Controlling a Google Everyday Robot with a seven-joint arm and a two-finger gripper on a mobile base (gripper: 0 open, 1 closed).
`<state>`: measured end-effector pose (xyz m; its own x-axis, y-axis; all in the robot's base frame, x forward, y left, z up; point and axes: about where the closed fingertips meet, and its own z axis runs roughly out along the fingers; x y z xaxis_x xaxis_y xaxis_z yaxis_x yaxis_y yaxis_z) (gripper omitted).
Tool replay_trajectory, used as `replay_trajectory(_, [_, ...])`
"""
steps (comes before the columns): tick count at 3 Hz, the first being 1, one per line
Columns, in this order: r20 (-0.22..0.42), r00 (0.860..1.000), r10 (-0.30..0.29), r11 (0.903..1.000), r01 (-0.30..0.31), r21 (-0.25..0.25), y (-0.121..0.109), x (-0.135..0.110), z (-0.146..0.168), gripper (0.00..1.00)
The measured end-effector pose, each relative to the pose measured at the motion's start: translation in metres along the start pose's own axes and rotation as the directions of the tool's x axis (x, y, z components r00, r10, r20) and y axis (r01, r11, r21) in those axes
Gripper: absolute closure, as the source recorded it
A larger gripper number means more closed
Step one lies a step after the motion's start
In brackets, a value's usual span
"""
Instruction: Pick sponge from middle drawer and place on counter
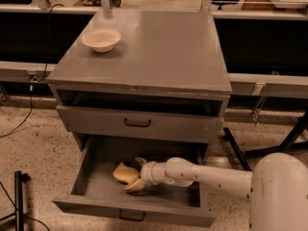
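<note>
The pale yellow sponge (pixel 123 173) lies on the floor of the pulled-out middle drawer (pixel 96 189), a little left of its centre. My gripper (pixel 136 174) reaches into the drawer from the right, at the sponge's right edge. Its two tan fingers (pixel 135 186) are spread, one behind and one in front of the sponge, and the sponge's right end sits between them. The sponge rests on the drawer floor. The grey counter (pixel 159 47) on top of the cabinet is well above the gripper.
A cream round bowl (pixel 101 39) stands at the counter's back left. A shut grey drawer (pixel 138 123) with a dark handle overhangs the open drawer's rear. My white arm (pixel 216 177) and base (pixel 279 191) fill the lower right. Dark stand legs are at right, cables at left.
</note>
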<state>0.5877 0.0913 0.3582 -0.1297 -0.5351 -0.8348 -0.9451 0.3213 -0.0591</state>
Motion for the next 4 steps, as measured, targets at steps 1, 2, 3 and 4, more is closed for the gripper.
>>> replay_trajectory(1, [-0.006,1.0,0.01,0.9999,-0.01,-0.002,-0.0006,0.0071,0.0021,0.19])
replay_trajectory(2, [-0.007,1.0,0.015,0.9999,-0.015,-0.005,-0.001,0.0101,0.0034,0.3])
replay_trajectory(3, [-0.013,1.0,0.017,0.9998,-0.017,-0.011,-0.0012,0.0119,0.0052,0.46])
replay_trajectory(4, [-0.013,1.0,0.017,0.9998,-0.017,-0.012,-0.0013,0.0101,0.004,0.68])
